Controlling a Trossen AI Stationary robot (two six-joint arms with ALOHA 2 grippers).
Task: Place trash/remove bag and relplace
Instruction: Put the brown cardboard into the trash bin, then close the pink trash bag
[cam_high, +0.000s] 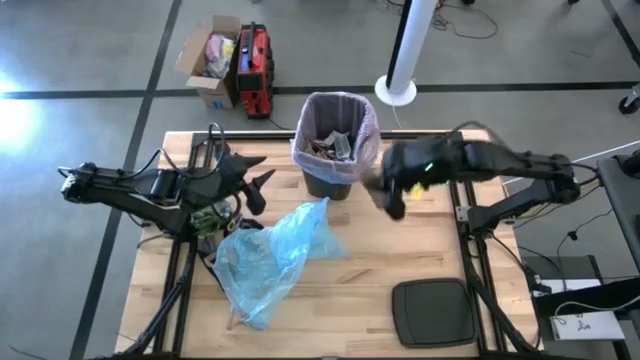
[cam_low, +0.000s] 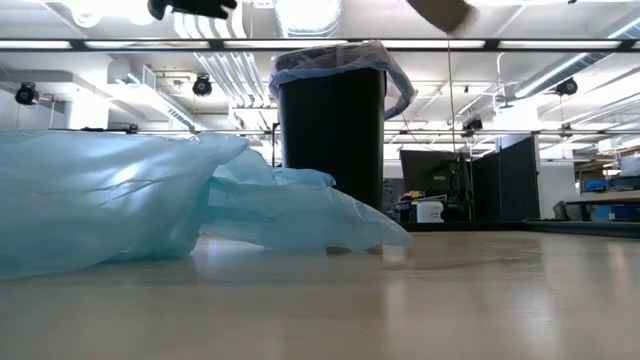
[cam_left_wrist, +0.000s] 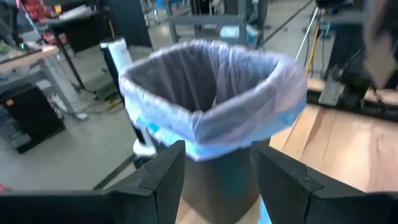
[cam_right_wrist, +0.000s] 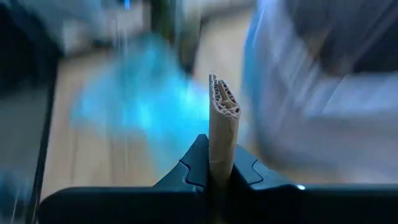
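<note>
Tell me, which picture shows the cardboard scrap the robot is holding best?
The right wrist view: the cardboard scrap stands pinched in the right gripper, its ridged edge plain. The high view shows it only as a brown blur at that gripper's tip. The low view and left wrist view don't clearly show it.

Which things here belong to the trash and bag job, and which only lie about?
Job:
- bin liner in the black bin
- trash inside
- cardboard scrap in the right pincer
- left pincer
- light blue bag

Lying about:
- black pad
</note>
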